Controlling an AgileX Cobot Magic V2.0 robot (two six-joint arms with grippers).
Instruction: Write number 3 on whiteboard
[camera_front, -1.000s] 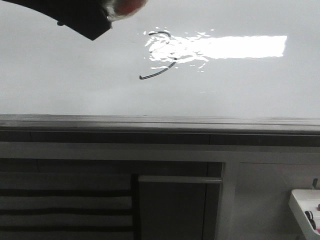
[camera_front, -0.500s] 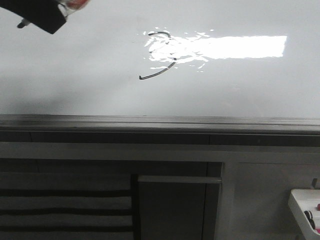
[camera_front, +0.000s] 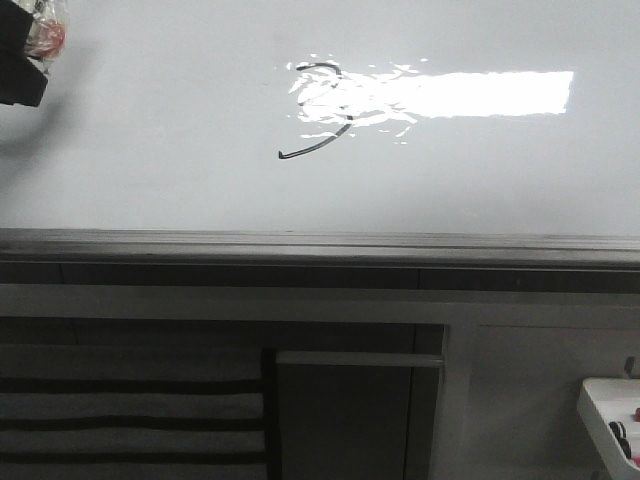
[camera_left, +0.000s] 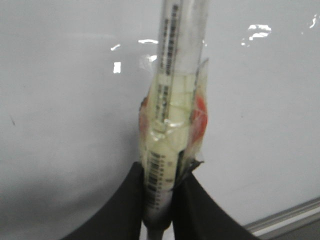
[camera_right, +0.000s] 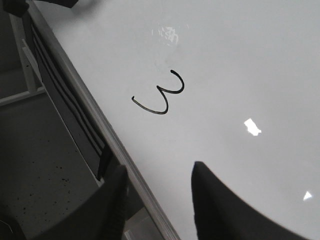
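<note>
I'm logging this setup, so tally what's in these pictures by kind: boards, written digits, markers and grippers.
Whiteboards: 1, the whiteboard
Written digits: 1, the number 3
Markers: 1, the wrapped marker clamped in the left gripper
Grippers: 2, left and the open, empty right gripper
Total: 5

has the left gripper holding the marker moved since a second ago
Yes: the left gripper has slid left along the glossy whiteboard, away from the drawn dark number 3.
</note>
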